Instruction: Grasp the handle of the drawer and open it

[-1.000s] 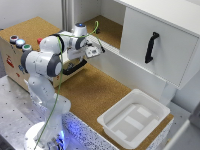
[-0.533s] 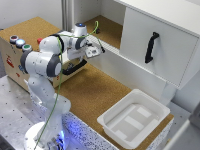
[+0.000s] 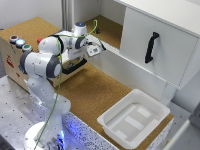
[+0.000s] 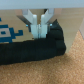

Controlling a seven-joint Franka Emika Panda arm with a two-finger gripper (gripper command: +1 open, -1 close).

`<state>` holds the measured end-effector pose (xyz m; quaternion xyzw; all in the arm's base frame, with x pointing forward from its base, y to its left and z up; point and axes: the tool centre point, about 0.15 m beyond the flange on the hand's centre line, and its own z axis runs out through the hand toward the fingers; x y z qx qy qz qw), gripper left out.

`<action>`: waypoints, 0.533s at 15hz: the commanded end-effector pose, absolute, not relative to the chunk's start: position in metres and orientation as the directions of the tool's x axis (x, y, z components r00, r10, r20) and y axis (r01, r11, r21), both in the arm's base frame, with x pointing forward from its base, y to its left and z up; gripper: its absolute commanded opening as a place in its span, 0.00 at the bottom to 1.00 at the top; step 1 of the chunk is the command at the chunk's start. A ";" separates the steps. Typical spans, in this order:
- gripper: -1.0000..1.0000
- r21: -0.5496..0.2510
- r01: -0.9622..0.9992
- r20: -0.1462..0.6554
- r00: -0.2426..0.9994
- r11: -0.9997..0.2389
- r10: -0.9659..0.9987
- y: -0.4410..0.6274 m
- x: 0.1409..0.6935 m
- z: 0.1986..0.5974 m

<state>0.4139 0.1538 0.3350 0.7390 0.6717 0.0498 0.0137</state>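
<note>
The wooden box with coloured round buttons stands at the exterior view's left. Its black bar handle sticks out from the drawer front, which my arm mostly hides. My gripper is right at the handle. In the wrist view the handle runs across as a thick black bar in front of the light wooden drawer front. My gripper has its fingers pressed close together, and the tips end at the bar's upper edge. Whether they touch the bar I cannot tell.
A white cabinet panel with a vertical black handle stands at the exterior view's right. A white plastic tray lies on the cork surface near the front right. My arm's base stands on a perforated metal plate.
</note>
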 end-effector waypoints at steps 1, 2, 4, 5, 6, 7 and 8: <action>0.00 0.172 0.985 0.145 -0.011 -0.014 0.989 0.152 0.402 0.340; 0.00 0.173 0.985 0.151 -0.019 -0.007 0.988 0.153 0.399 0.340; 0.00 0.174 0.985 0.159 -0.029 0.001 0.987 0.157 0.393 0.339; 0.00 0.175 0.985 0.164 -0.029 0.000 0.986 0.158 0.392 0.340; 0.00 0.170 0.985 0.165 -0.027 -0.002 0.986 0.158 0.392 0.341; 0.00 0.172 0.985 0.165 -0.021 -0.008 0.986 0.158 0.392 0.343; 0.00 0.179 0.984 0.163 -0.021 -0.009 0.986 0.157 0.393 0.346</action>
